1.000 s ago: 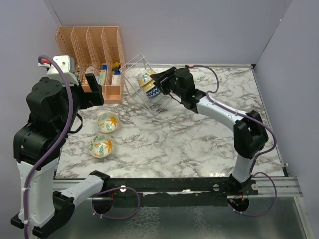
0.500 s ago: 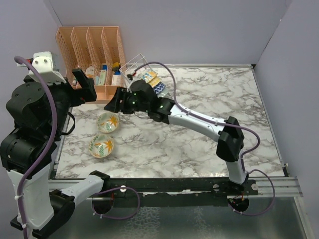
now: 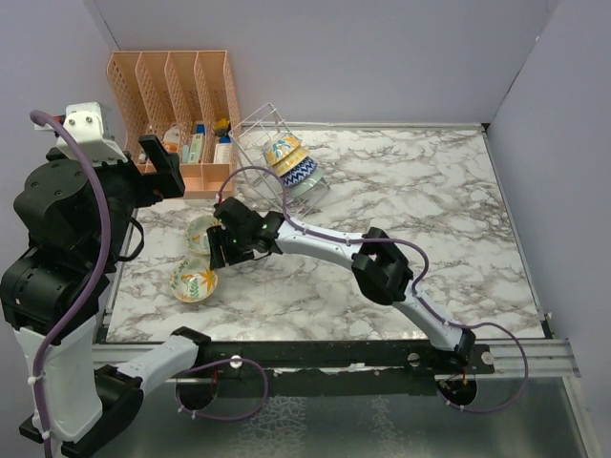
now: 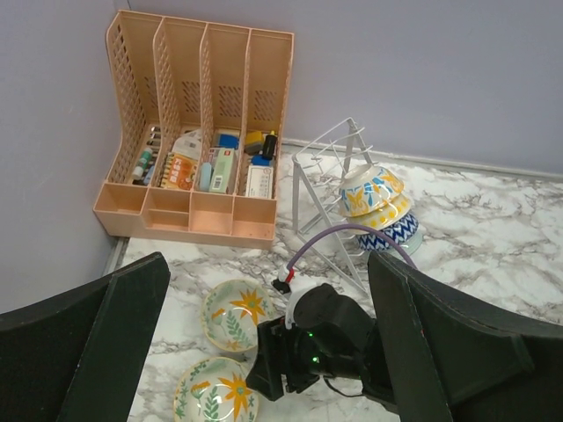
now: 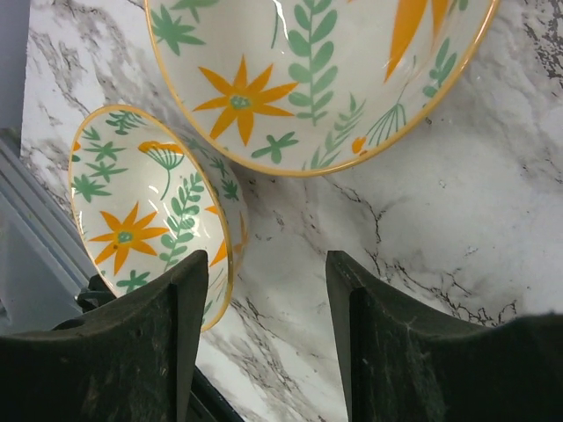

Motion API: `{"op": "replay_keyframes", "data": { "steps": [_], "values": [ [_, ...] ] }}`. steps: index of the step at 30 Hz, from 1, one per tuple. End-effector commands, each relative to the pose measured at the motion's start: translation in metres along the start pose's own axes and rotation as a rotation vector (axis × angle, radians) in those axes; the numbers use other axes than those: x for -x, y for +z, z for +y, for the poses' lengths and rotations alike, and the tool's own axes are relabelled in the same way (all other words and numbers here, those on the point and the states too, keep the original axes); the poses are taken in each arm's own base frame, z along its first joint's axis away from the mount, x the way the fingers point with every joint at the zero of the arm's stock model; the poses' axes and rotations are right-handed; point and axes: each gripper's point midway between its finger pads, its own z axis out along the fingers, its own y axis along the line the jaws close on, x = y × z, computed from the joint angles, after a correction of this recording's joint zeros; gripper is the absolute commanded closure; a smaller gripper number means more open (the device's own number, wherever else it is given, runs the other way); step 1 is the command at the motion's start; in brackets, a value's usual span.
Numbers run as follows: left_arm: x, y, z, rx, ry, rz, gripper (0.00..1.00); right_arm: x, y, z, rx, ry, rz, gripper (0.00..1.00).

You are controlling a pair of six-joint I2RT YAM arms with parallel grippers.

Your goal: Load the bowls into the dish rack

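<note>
the right gripper (image 5: 268, 264) has its jaws about half open, with nothing between them but bare marble. in its wrist view the far bowl (image 5: 317, 70) fills the twelve o'clock side just beyond the fingertips. the near bowl (image 5: 145, 211) sits at nine o'clock, its rim passing behind the left-hand finger (image 5: 176, 352). neither is gripped.

from above, that gripper hangs low at the right edge of the far bowl (image 3: 202, 229), with the near bowl (image 3: 194, 281) at seven o'clock of it. the two flowered bowls lie close together but apart, both mouth up on the marble table (image 3: 410, 219).

the dish rack (image 3: 256, 129) stands at one o'clock of the gripper (its thin wires are hard to trace against the wall). a leaning stack of bowls (image 3: 294, 164) rests in it, at least three; i cannot tell the exact count.

the left gripper (image 4: 268, 264) is raised high, jaws wide apart and empty. its camera looks down on both loose bowls, the rack and the orange organizer (image 4: 202, 105), which stands at nine o'clock of the rack against the back wall.
</note>
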Motion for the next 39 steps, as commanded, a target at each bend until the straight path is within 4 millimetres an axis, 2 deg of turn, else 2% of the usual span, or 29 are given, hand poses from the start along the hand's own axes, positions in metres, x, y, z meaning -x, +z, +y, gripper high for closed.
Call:
{"op": "replay_keyframes", "data": {
  "steps": [1, 11, 17, 20, 24, 29, 33, 39],
  "values": [
    [-0.002, -0.003, 0.005, 0.016, 0.008, -0.002, 0.01, 0.002, -0.007, 0.019, 0.059, -0.072, 0.017, 0.46],
    [-0.007, -0.003, 0.008, 0.028, 0.022, 0.004, 0.01, -0.029, 0.013, 0.022, 0.074, -0.121, 0.105, 0.51],
    [-0.007, -0.003, 0.009, 0.032, 0.027, 0.004, 0.01, -0.026, 0.019, 0.021, 0.06, -0.107, 0.084, 0.58],
    [-0.008, -0.003, 0.009, 0.033, 0.028, 0.005, 0.01, -0.026, 0.02, 0.018, 0.043, -0.106, 0.081, 0.64],
    [-0.006, -0.005, 0.011, 0.037, 0.03, 0.0, 0.01, -0.026, 0.014, 0.009, -0.003, -0.107, 0.073, 0.79],
    [-0.004, -0.007, 0.012, 0.039, 0.029, -0.006, 0.01, -0.02, -0.008, -0.007, -0.1, -0.111, 0.027, 0.98],
    [-0.002, -0.008, 0.013, 0.044, 0.031, -0.012, 0.01, -0.019, -0.038, -0.026, -0.2, -0.1, -0.002, 0.99],
    [-0.002, -0.008, 0.014, 0.046, 0.037, -0.014, 0.01, -0.023, -0.092, -0.066, -0.354, -0.065, -0.003, 0.99]
  ]
}}
